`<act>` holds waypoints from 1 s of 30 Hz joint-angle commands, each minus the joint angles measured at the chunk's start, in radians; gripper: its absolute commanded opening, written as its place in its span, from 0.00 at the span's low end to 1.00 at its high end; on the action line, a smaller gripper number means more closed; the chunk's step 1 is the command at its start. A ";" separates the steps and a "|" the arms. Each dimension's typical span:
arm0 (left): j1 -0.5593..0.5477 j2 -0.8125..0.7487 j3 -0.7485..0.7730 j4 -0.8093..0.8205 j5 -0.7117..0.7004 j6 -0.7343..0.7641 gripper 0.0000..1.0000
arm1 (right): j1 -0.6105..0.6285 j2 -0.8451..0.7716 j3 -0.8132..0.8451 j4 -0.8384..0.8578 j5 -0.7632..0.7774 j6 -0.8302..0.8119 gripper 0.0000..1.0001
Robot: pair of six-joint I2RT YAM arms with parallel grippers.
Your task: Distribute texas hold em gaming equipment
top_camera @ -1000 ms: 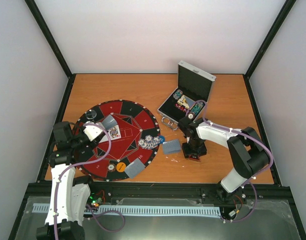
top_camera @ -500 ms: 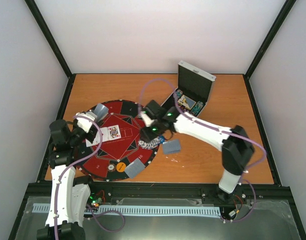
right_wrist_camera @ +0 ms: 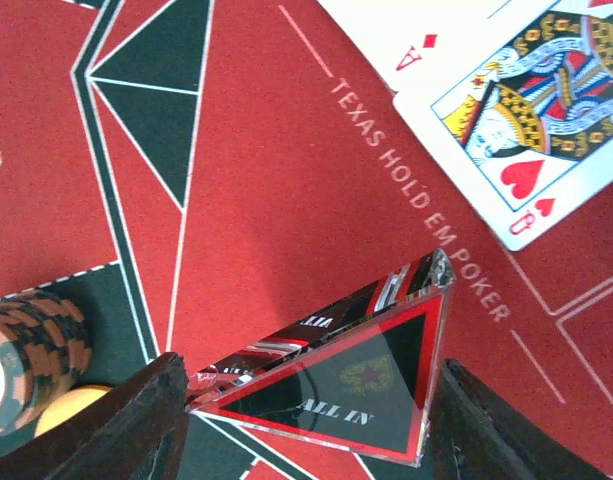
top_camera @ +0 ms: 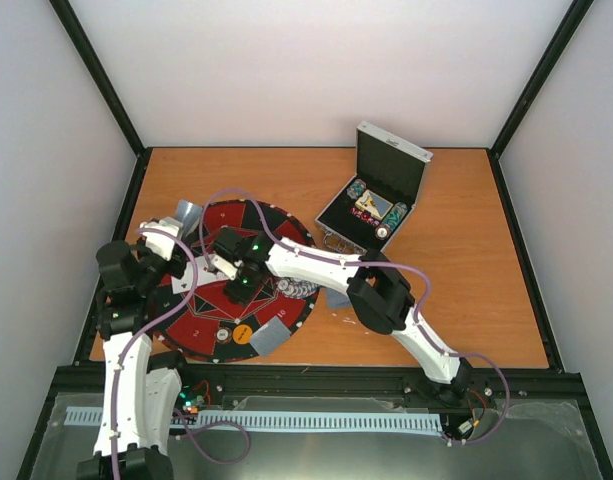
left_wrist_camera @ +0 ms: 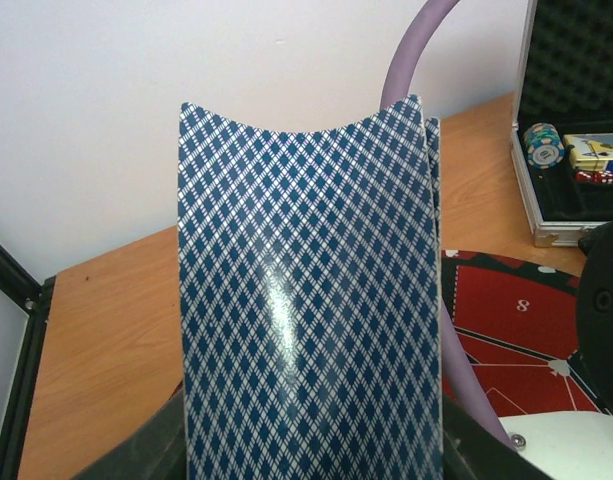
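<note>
- The triangle marker (right_wrist_camera: pixel 356 385) is a clear-edged slab with a black face, a red border and the words ALL IN
- It sits between the fingers of the right gripper (right_wrist_camera: pixel 316 428), whose jaws are closed on its two ends, tilted over the red middle of the mat (right_wrist_camera: pixel 286 200), beside the printed TEXAS HOLD EM POKER line
- Two face-up cards lie on the mat just beyond the marker: a queen of hearts (right_wrist_camera: pixel 541 100) and, touching it, an ace of diamonds (right_wrist_camera: pixel 416 30)
- On the marker's other side a striped chip stack (right_wrist_camera: pixel 26 360) stands on a black field of the mat, with a yellow disc (right_wrist_camera: pixel 71 405) just beside it, near one finger
- The left gripper (left_wrist_camera: pixel 306 448) has its jaws pressed on a sheaf of playing cards (left_wrist_camera: pixel 306 300) with blue-and-white diamond backs
- The cards stand on end and bow inward, and from above they sit over the mat's far left rim
- They fill most of the left wrist view, and a purple cable (left_wrist_camera: pixel 416 50) arcs behind them
- The right arm (top_camera: pixel 316 262) stretches in from the right across the mat and covers part of a chip row (top_camera: pixel 301 290) on the mat's right side
- A grey-backed card pile (top_camera: pixel 269 338) rests on the mat's near rim
- The silver case (top_camera: pixel 381 200) stands open on the table (top_camera: pixel 466 300), to the far right of the mat and well apart from both grippers
- Inside it are cased chips (left_wrist_camera: pixel 544 143), a card box (left_wrist_camera: pixel 601 150) and red dice (left_wrist_camera: pixel 596 177)
</note>
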 commanded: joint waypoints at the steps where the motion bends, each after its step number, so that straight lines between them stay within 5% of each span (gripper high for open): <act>1: 0.000 -0.021 0.002 0.040 0.025 -0.017 0.37 | 0.004 0.039 0.071 -0.053 0.050 -0.030 0.42; 16: 0.000 -0.016 -0.009 0.062 -0.023 -0.016 0.38 | 0.086 0.086 0.072 -0.121 0.093 -0.031 0.44; 30: 0.000 -0.010 -0.009 0.061 -0.020 -0.010 0.38 | 0.091 0.119 0.129 -0.134 0.085 -0.037 0.75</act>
